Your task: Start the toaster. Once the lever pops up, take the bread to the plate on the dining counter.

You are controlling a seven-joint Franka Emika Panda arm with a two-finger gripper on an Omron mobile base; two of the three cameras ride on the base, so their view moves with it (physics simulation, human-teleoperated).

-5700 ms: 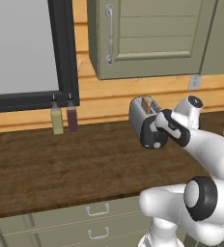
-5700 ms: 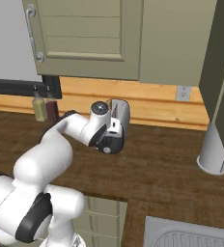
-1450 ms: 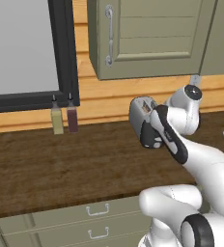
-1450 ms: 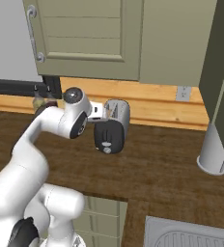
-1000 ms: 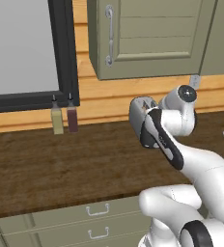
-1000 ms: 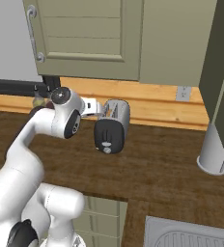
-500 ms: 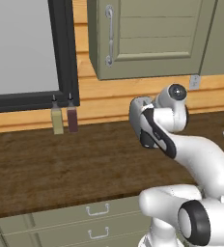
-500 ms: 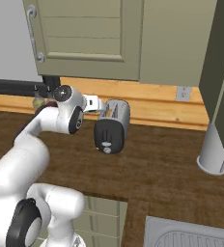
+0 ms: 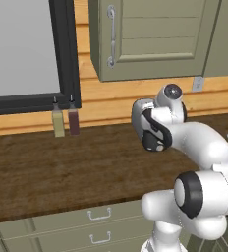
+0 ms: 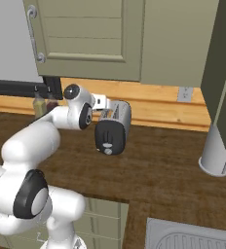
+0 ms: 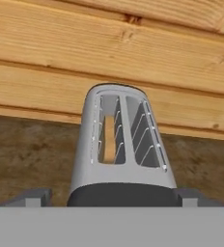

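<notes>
While pincer [image 11: 111, 195] straddles toaster [image 11: 121, 144]; bread [image 11: 109, 140] inside

Two small bottles, pale olive one [image 9: 58, 122] and dark brown one [image 9: 73, 120], side by side at back edge of dark wood counter [image 9: 62, 167] under black-framed window [image 9: 27, 49]. Grey-green wall cabinet [image 9: 150, 37] above. Pale cylinder [image 10: 216, 151] near counter's right end. Wall outlet [image 10: 185, 94] on wood-plank backsplash.

Arm [image 9: 204, 142]: glossy white, rounded tubular links; fat, bulbous segments near the base; dark charcoal round caps set in the joints, one large at the lower elbow, one small and grey-ringed at the wrist; finger tips [image 11: 34, 197] grey, blocky, flat-topped; no cables or markings visible.
</notes>
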